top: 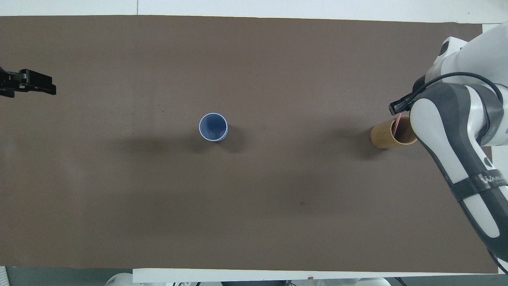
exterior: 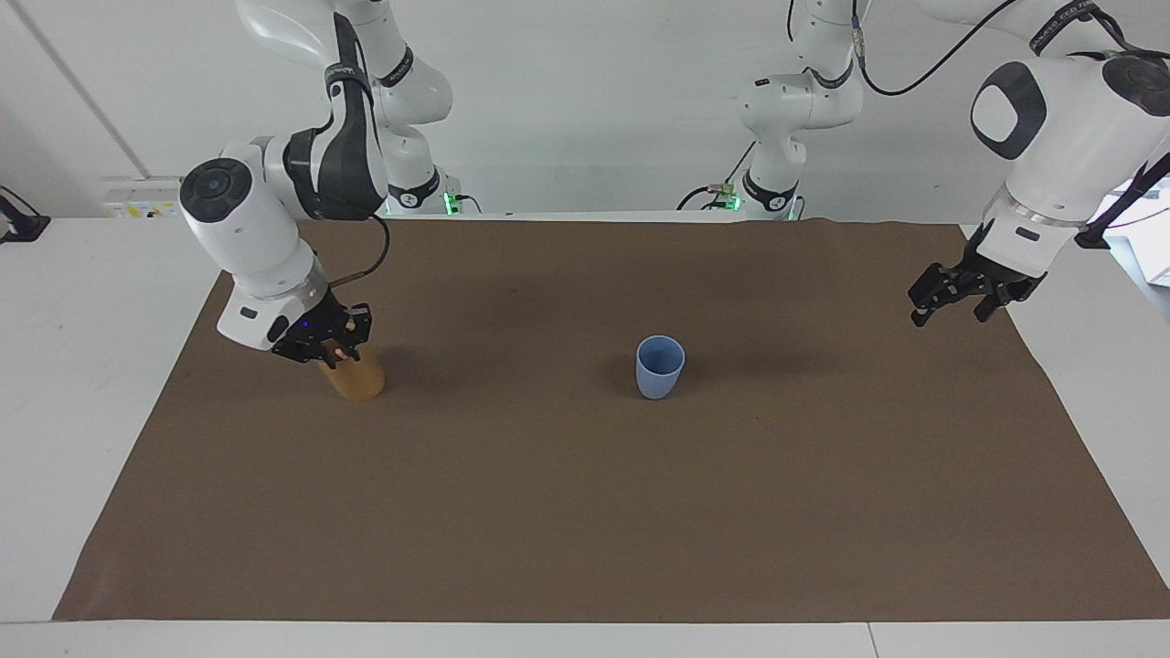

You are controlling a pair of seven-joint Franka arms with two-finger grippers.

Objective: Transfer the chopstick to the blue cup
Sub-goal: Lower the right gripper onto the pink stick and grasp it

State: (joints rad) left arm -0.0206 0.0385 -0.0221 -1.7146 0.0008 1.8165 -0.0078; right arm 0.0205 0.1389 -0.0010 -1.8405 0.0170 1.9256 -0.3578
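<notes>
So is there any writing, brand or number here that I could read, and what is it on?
"WANU", or close to it, white letters cut off at the picture's edge: on the right arm's black band, overhead view.
White lettering on the left arm's black band, facing view: too small to read.
The blue cup, the tan cup and the brown mat: no text.
</notes>
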